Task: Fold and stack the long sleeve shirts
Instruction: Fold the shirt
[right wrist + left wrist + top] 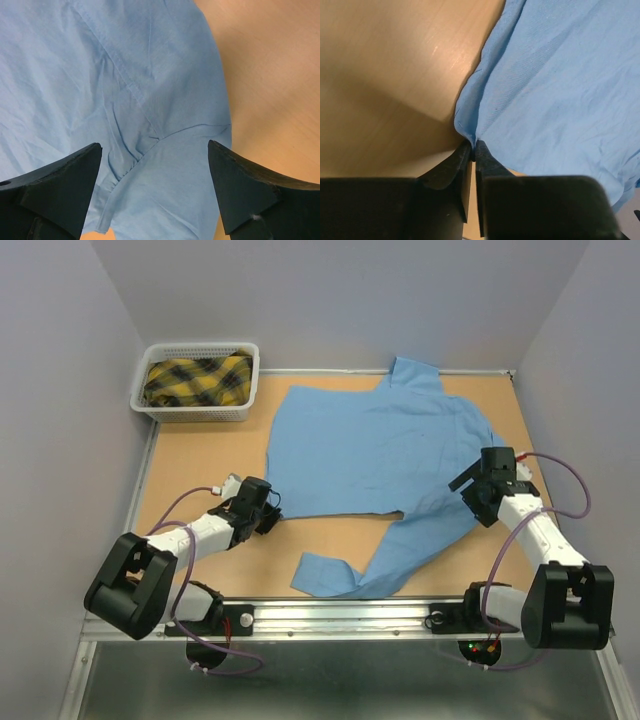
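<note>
So the light blue shirt is lying spread out flat on the bench, sitting a bit right of the middle. One long sleeve angles off its right side down toward the near edge, and the end of it lies just short of the metal rail the arms are bolted to. There's also a lump of the same blue poking out at the far edge. It might be the collar or the other sleeve, honestly can't tell from above.

The left arm is reaching in low at the shirt's near-left corner. In the left wrist view the left jaws are pinched almost completely together, with the very tip of that corner of the shirt caught between them. The rest of the cloth fans away to the right, and bare bench shows on the left.

The right arm is over the shirt's right side, about where the sleeve joins the body. The right jaws are spread wide and have nothing in them. From the right wrist view you look straight down between them at a curved seam and some small wrinkles in the shirt, with bare bench off to the right.

Over in the far-left corner there's a white mesh basket with a yellow and black plaid cloth inside, well apart from the shirt.
</note>
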`<state>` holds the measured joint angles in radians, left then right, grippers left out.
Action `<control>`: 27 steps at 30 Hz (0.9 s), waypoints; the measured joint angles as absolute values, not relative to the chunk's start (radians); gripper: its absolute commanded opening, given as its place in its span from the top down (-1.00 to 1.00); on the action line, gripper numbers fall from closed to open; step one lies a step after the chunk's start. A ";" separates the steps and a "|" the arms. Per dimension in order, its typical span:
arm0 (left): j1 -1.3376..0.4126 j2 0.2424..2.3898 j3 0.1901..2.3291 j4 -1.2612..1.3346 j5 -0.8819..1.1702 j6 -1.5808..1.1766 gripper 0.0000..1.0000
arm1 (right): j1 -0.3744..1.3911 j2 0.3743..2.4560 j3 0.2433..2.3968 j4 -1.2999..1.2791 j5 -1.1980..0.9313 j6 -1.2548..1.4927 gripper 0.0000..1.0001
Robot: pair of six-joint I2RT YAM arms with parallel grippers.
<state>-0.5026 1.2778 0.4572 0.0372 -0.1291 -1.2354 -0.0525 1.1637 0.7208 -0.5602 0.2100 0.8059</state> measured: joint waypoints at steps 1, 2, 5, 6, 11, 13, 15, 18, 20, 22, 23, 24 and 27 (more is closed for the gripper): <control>-0.503 1.278 0.457 0.036 -0.131 -1.236 0.79 | -0.053 1.167 0.718 -0.560 0.210 0.810 -0.81; -0.503 1.278 0.457 0.036 -0.133 -1.235 0.82 | -0.057 1.173 0.709 -0.553 0.207 0.819 -0.78; -0.503 1.278 0.457 0.035 -0.134 -1.229 0.87 | -0.081 1.179 0.684 -0.548 0.198 0.831 -0.73; -0.503 1.278 0.457 0.034 -0.135 -1.225 0.87 | -0.101 1.179 0.670 -0.547 0.196 0.833 -0.72; -0.503 1.267 0.459 0.027 -0.145 -1.201 0.88 | -0.202 1.193 0.622 -0.545 0.182 0.833 -0.51; -0.503 1.261 0.460 0.023 -0.152 -1.193 0.88 | -0.216 1.208 0.606 -0.536 0.173 0.834 -0.48; -0.503 1.257 0.464 0.014 -0.159 -1.182 0.88 | -0.217 1.224 0.592 -0.518 0.154 0.834 -0.42; -0.503 1.246 0.467 0.001 -0.168 -1.169 0.88 | -0.217 1.224 0.583 -0.478 0.123 0.835 -0.31; -0.503 1.238 0.467 -0.004 -0.172 -1.165 0.88 | -0.217 1.223 0.576 -0.458 0.117 0.836 -0.15; -0.503 1.232 0.467 -0.008 -0.176 -1.160 0.88 | -0.217 1.224 0.569 -0.439 0.115 0.840 -0.03; -0.503 1.231 0.467 -0.009 -0.177 -1.159 0.88 | -0.217 1.224 0.566 -0.430 0.115 0.842 0.18; -0.503 1.231 0.467 -0.011 -0.179 -1.157 0.88 | -0.217 1.224 0.563 -0.422 0.115 0.842 0.29; -0.503 1.230 0.469 -0.020 -0.186 -1.149 0.89 | -0.217 1.225 0.553 -0.410 0.113 0.852 0.79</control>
<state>-0.5026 1.2304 0.4686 -0.0204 -0.1864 -1.1492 -0.2169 1.2247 0.5526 -0.4099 0.1131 0.8524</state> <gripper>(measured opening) 0.105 0.306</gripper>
